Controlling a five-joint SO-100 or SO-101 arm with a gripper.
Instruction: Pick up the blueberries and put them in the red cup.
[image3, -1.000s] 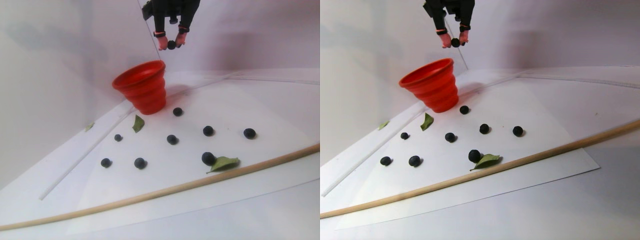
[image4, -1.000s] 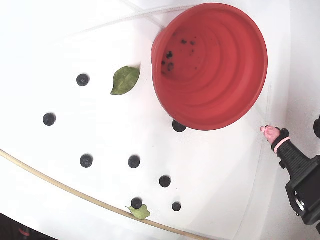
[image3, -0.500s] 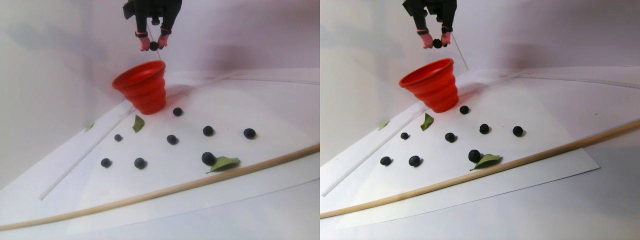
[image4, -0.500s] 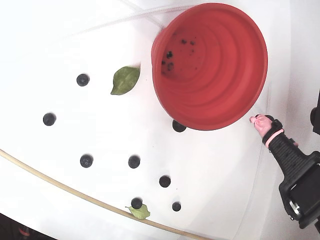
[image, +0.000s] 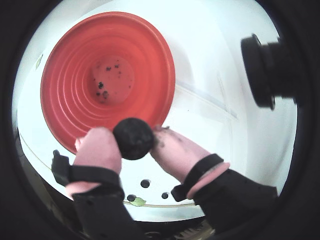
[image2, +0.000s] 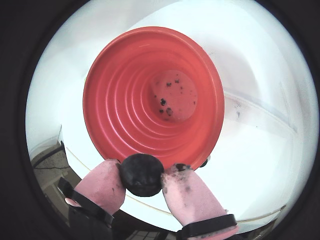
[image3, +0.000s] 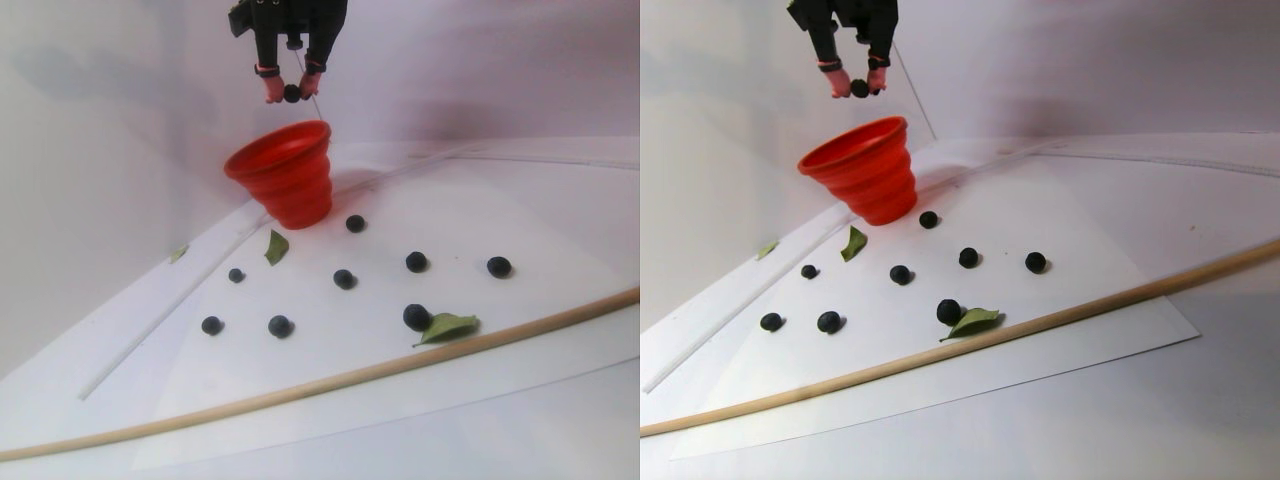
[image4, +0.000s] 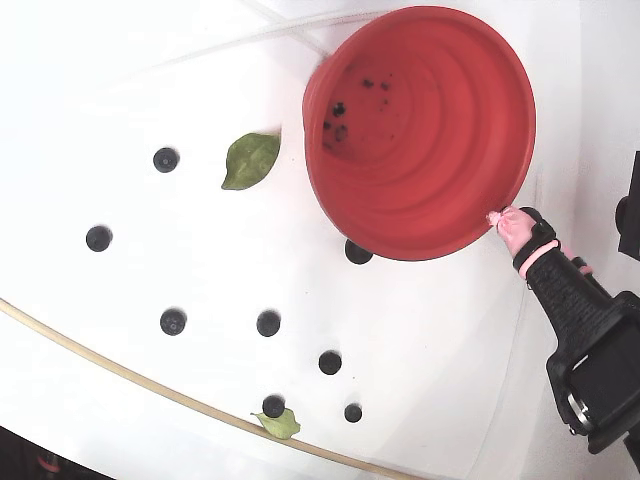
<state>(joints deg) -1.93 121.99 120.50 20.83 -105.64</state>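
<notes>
The jaws pinch one blueberry between their pink fingertips, high above the table. Over the last second the arm has carried the berry sideways: in the stereo pair view the jaws have moved from beyond the red cup to above its rim, and in the fixed view a pink tip that stood clear of the cup now reaches its edge. Both wrist views show the berry just at the near rim, not over the middle. So the carry looks nearly done; a release now might strike the rim. Eight berries remain on the white sheet, the closest just beside the cup's base.
</notes>
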